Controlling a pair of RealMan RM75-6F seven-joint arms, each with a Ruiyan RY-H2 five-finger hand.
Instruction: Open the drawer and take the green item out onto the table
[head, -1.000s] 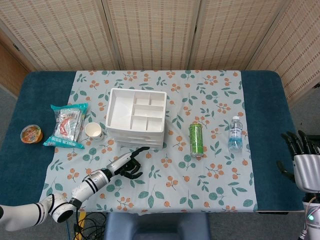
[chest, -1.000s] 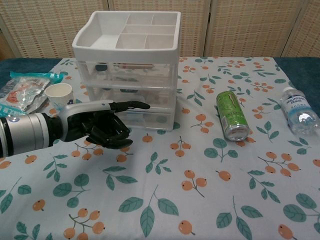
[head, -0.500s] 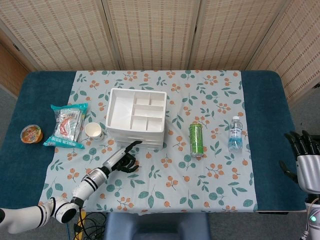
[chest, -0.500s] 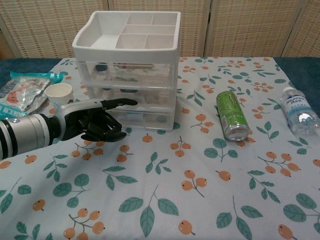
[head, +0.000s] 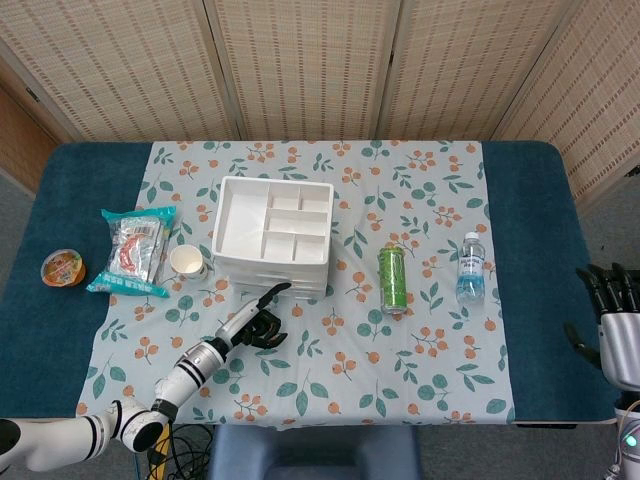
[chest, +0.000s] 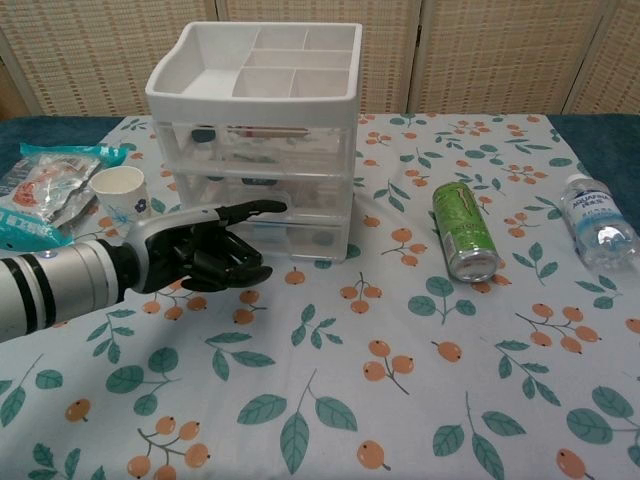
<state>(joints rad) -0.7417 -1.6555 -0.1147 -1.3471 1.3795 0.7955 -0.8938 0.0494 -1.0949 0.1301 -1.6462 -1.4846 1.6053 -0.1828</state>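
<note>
The white drawer unit (head: 270, 235) (chest: 255, 130) stands left of the table's middle, its three clear drawers all pushed in. Small dark things show dimly through the fronts; a teal-green bit (chest: 257, 181) lies in the top drawer. My left hand (chest: 205, 255) (head: 256, 322) hovers just in front of the unit with nothing in it. Most of its fingers are curled in and one is stretched toward the lower drawer fronts; I cannot tell whether it touches them. My right hand (head: 615, 320) hangs past the table's right edge, fingers apart and holding nothing.
A green can (chest: 463, 232) lies right of the unit, with a water bottle (chest: 598, 222) further right. A paper cup (chest: 120, 190), a snack bag (head: 133, 250) and a small orange cup (head: 62, 268) sit to the left. The flowered cloth (chest: 400, 380) covers the table.
My left hand drew back left from the drawers, then edged toward them again. The right hand stayed at about the same height at the frame's edge. The drawers stayed closed.
</note>
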